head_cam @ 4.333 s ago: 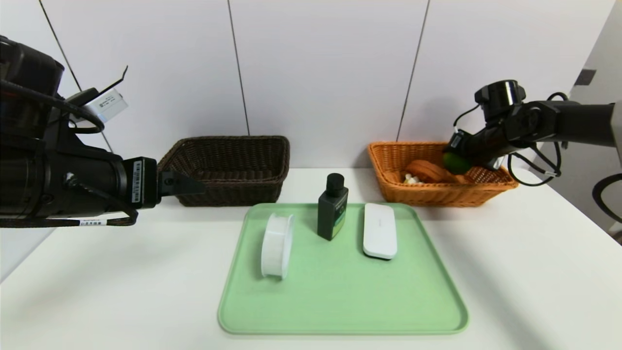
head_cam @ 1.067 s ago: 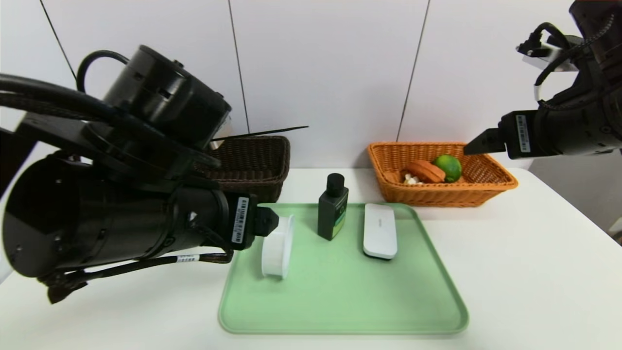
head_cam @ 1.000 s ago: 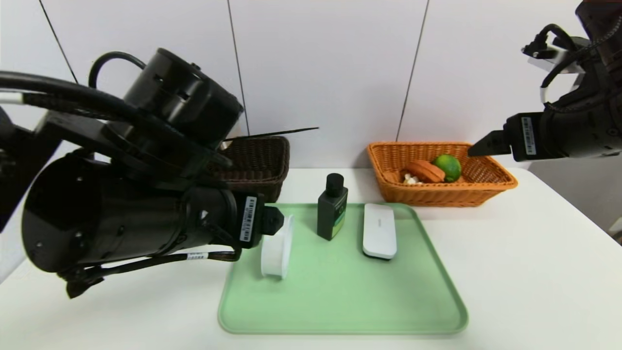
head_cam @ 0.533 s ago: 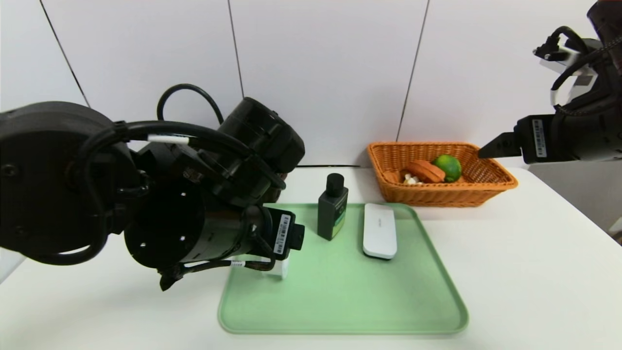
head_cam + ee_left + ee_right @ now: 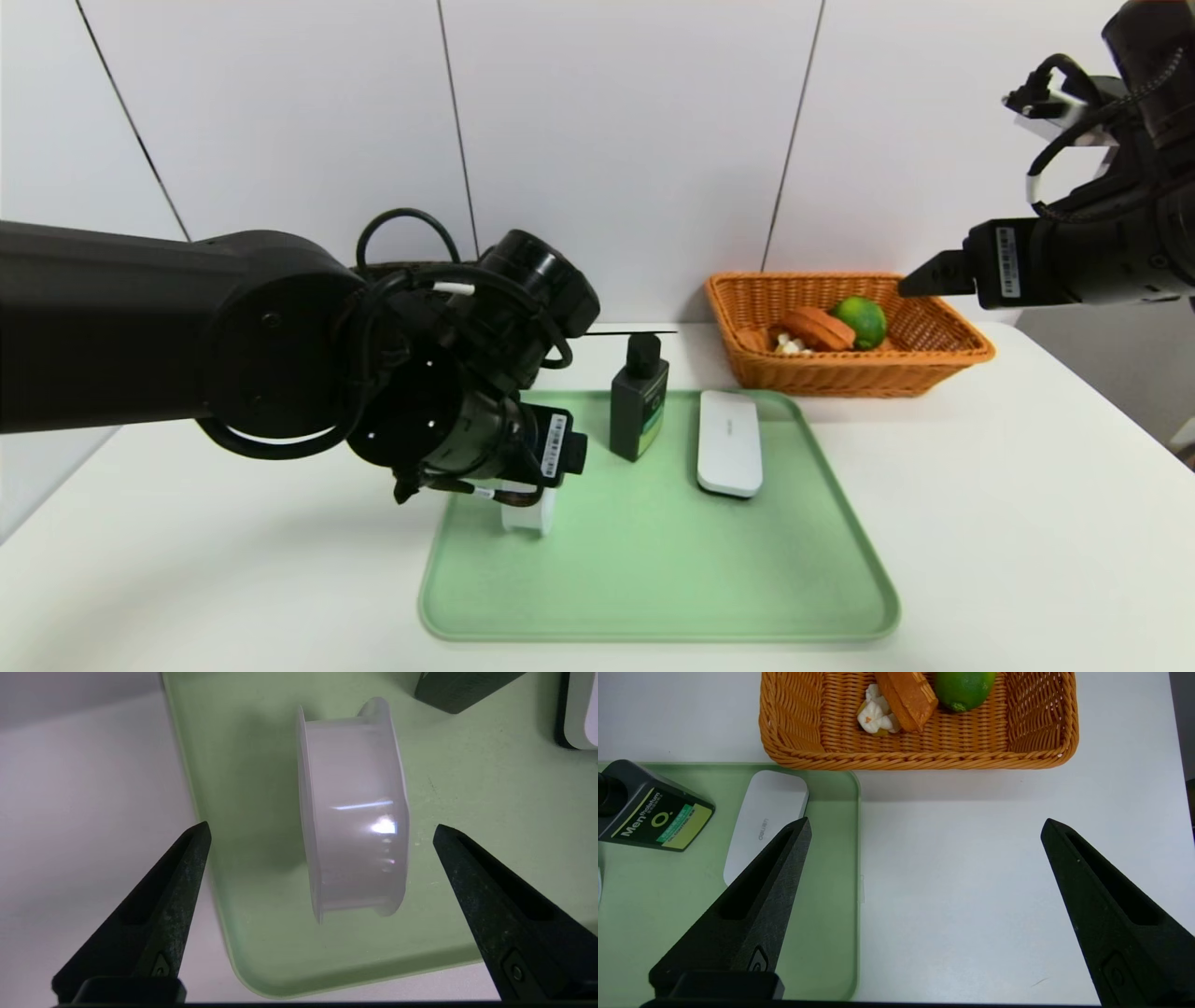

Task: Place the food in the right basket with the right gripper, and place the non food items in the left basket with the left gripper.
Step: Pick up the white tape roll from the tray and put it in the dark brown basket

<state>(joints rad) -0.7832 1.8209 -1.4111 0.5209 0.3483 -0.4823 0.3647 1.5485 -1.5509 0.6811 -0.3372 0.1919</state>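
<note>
The left gripper (image 5: 320, 830) hangs spread above the white disc (image 5: 352, 812), a finger (image 5: 163, 896) either side, not touching; the disc stands on edge on the tray (image 5: 261, 933); the right gripper (image 5: 924, 828) is spread high, its basket (image 5: 920, 758) ahead holding lime (image 5: 964, 688) and tart (image 5: 906, 697).

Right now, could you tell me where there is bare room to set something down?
The green tray is bare in front of the white box and bottle. The table right of it is bare too. Crowded: around the white disc container, under the open left gripper.
</note>
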